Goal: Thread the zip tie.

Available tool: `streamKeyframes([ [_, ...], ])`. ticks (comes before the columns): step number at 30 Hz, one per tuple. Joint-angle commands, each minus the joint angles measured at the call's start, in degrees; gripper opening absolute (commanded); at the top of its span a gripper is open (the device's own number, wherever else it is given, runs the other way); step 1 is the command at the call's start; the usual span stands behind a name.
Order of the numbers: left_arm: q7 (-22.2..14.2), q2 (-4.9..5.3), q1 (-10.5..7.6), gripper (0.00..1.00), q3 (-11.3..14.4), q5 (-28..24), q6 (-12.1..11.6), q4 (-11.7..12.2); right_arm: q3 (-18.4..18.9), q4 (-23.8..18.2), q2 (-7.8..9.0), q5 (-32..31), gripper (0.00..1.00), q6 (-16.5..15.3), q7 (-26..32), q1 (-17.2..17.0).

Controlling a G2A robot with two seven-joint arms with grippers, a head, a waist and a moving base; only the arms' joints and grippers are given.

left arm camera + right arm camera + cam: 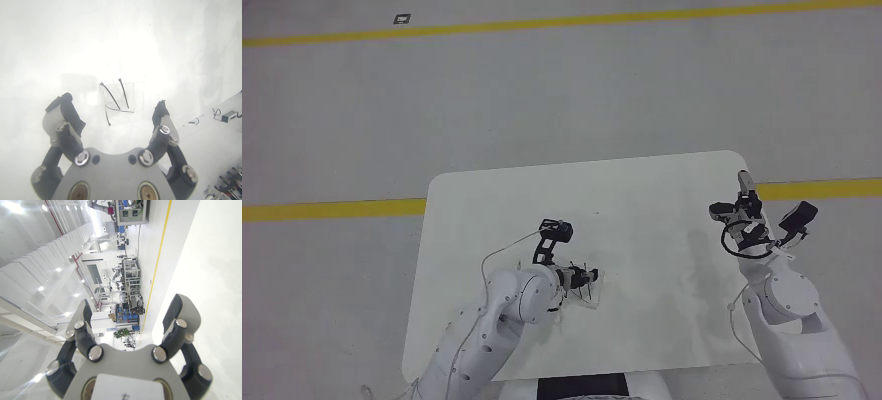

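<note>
**Surface and room.** A white table (642, 190) with rounded corners is standing on a pale grey floor (542, 100). Two yellow lines (332, 209) are running across the floor, one well beyond the table and one passing under its far part.

**View differences.** The right wrist view is showing a long hall with machine frames (130, 279), a potted plant (122, 332) and rows of ceiling lights. The table's edge is running along one side of that view. The left wrist view is showing cables and a small black box (228, 116) lying on the floor beside the table.

**Container.** A clear tray (143, 102) is sitting on the table's near half, a little left of its middle. Black zip ties (124, 94) are lying loose inside it. There appear to be four, though glare is washing out the tray's walls. Two are lying side by side with their heads pointing the same way. A third is crossing at their tail ends, and a fourth is lying along one wall.

**Grippers.** The left gripper (113, 100) is hanging just above the tray, with its fingers (66, 111) spread wide and holding nothing. The right gripper (130, 308) is sitting at the table's far right corner, well apart from the tray. It is pointing out into the hall with its jaws wide apart and empty.
</note>
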Motion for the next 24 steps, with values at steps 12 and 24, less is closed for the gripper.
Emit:
streamKeyframes([
  [12, -1.75, -1.82, -0.30, 1.00, 1.46, 3.81, 0.00, 1.69, 0.00, 0.00, 0.00, 0.00, 1.00, 0.00, 0.00, 0.00],
  [24, 0.09, -1.74, -0.39, 1.00, 1.20, 0.42, -1.81, 2.53, 0.00, 0.00, 0.00, 0.00, 1.00, 0.00, 0.00, 0.00],
])
